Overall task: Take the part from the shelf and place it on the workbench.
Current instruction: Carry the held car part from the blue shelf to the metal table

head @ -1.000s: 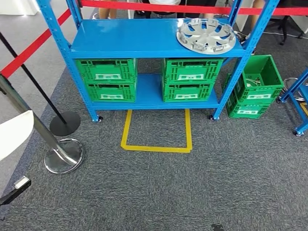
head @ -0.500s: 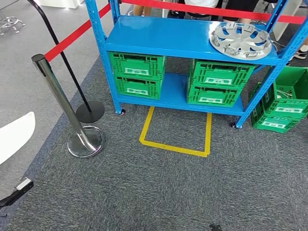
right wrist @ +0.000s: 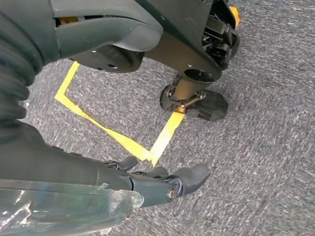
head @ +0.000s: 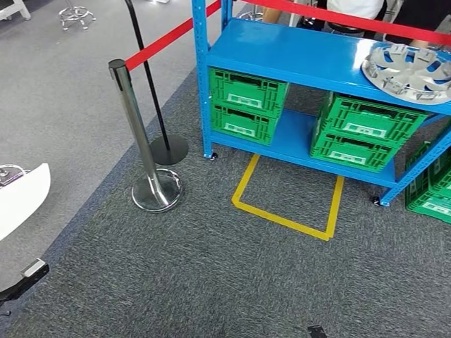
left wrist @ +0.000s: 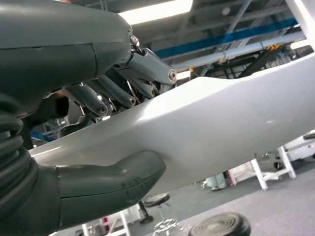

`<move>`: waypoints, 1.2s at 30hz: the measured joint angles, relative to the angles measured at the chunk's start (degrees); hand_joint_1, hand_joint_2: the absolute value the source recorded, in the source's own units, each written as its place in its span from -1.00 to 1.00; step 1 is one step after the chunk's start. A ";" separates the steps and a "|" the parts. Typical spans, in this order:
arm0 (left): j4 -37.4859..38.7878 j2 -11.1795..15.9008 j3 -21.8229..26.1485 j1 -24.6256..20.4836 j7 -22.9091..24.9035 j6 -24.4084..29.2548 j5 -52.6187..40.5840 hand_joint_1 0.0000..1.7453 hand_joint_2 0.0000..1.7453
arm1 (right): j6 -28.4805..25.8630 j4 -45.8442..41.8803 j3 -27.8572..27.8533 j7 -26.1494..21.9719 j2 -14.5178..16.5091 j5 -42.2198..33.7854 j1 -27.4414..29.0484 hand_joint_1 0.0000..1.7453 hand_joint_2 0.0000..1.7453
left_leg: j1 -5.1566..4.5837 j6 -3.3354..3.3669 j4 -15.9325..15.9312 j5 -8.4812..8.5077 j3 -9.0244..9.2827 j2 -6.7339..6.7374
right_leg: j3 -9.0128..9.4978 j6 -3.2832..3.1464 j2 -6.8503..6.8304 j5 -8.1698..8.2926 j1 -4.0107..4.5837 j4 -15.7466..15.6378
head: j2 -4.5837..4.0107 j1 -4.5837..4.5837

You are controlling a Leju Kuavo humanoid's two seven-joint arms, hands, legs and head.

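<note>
A long, smooth white part (left wrist: 223, 132) lies in my left hand (left wrist: 74, 64), with the thumb (left wrist: 111, 182) under it and the fingers (left wrist: 148, 64) over it. In the head view the same white part (head: 21, 197) juts in at the left edge. My right hand (right wrist: 111, 29) hangs above the carpet with its fingers (right wrist: 178, 182) apart and nothing in them. The blue shelf (head: 298, 56) stands ahead to the right, with a silver hubcap (head: 412, 70) on its top board.
Green crates (head: 247, 105) fill the shelf's lower level, and more (head: 433, 190) stand on the floor at the right. A chrome stanchion (head: 141, 134) with a red belt (head: 165, 39) stands left of the shelf. A yellow tape square (head: 287, 222) marks the carpet.
The camera has turned left, so the shelf, stanchion and tape square have slid right in the picture. The white part keeps its place at the left edge.
</note>
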 joint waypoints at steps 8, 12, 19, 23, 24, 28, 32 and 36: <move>0.31 -0.08 -0.04 -0.47 -0.10 -0.02 0.03 1.00 1.00 | 0.10 0.03 0.10 0.28 0.02 0.10 0.38 -1.00 1.00 | -0.10 1.76 0.01 1.54 -1.86 -5.63 | -6.81 0.74 7.09 -7.48 -0.59 15.77 | -0.02 0.25; 0.37 -0.08 -0.09 -0.66 -0.28 -0.07 0.06 1.00 1.00 | 0.15 0.03 0.20 0.40 0.00 0.11 0.23 -1.00 1.00 | -0.06 0.93 0.11 2.20 -2.31 -8.73 | 0.22 0.02 10.96 -1.72 -0.77 1.73 | -0.01 0.21; 0.59 0.11 -0.40 -1.11 -0.63 -0.21 0.09 1.00 1.00 | 0.32 0.03 0.27 0.56 0.00 0.13 -0.03 -1.00 1.00 | -0.06 -1.12 5.90 -1.17 -6.09 -5.31 | 1.00 -1.51 7.45 -0.30 -0.79 -0.50 | -0.02 -0.10; 0.99 0.07 -0.94 -1.35 -0.63 -0.12 0.23 1.00 1.00 | 0.28 0.03 0.26 0.65 0.00 0.13 0.06 -1.00 1.00 | -0.05 -1.60 15.72 -5.20 -9.73 -3.38 | 0.40 -1.62 4.25 -0.13 -0.67 -0.50 | 0.00 -0.16; 1.07 0.03 -1.01 -1.35 -0.63 -0.09 0.38 1.00 1.00 | 0.27 0.03 0.26 0.68 0.00 0.13 0.04 -1.00 1.00 | -0.04 -1.62 13.42 -3.86 -8.16 -3.04 | 0.37 -1.55 3.46 -0.13 -0.68 -0.49 | 0.00 -0.16; 1.14 -0.25 -1.34 -1.82 -0.87 -0.24 1.98 1.00 1.00 | 0.14 0.01 0.26 0.70 -0.03 0.09 -0.11 -1.00 1.00 | -0.35 -0.99 0.93 0.42 -0.86 1.22 | 0.34 -0.57 0.77 -0.60 -0.07 0.01 | -0.01 -0.12; 1.34 -0.71 -1.78 -1.79 -1.18 -0.83 3.62 1.00 1.00 | 0.11 0.01 0.26 0.70 -0.04 0.07 -0.38 -1.00 1.00 | -0.38 0.86 0.30 0.70 -1.04 -1.22 | 0.47 0.40 0.21 -1.71 -0.16 0.76 | -0.01 0.09; 1.39 -0.95 -2.17 -2.27 -1.35 -1.07 4.16 1.00 1.00 | 0.13 0.02 0.26 0.72 -0.02 0.07 -0.17 -1.00 1.00 | -0.30 1.94 0.24 1.33 -1.79 -3.86 | -5.40 1.00 6.46 -8.45 -0.52 13.69 | -0.01 0.39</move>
